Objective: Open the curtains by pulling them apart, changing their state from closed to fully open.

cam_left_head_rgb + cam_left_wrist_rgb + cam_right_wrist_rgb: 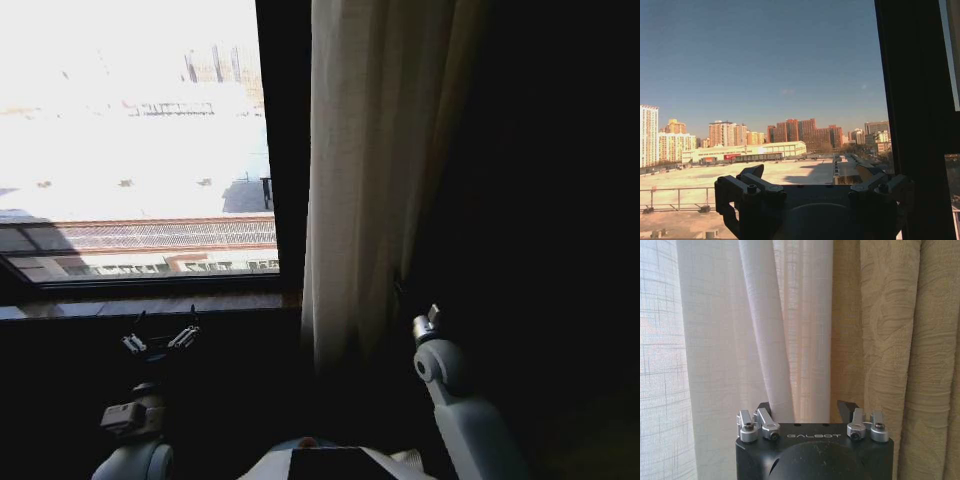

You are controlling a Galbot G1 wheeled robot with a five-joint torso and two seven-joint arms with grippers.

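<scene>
Your right gripper [810, 412] is facing the curtains [370, 180] head-on, jaws spread around a vertical white pleat; your left gripper [160, 341] is idling spread by the bared window [140, 140], farther off.

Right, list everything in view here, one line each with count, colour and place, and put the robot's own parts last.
sheer curtain: one, white, gathered beside the window's black upright, in front of the right arm.
heavy curtain: one, beige with a woven pattern, next to the sheer one in the right wrist view.
window frame: one black upright, between glass and curtain.
window sill: one, brown, under the glass.
city outside: blue sky, orange and white buildings, pale rooftop.
left gripper: black, silver finger links, open, low before the sill.
right gripper: black, silver fittings, open, a fold of sheer curtain between its fingers.
</scene>
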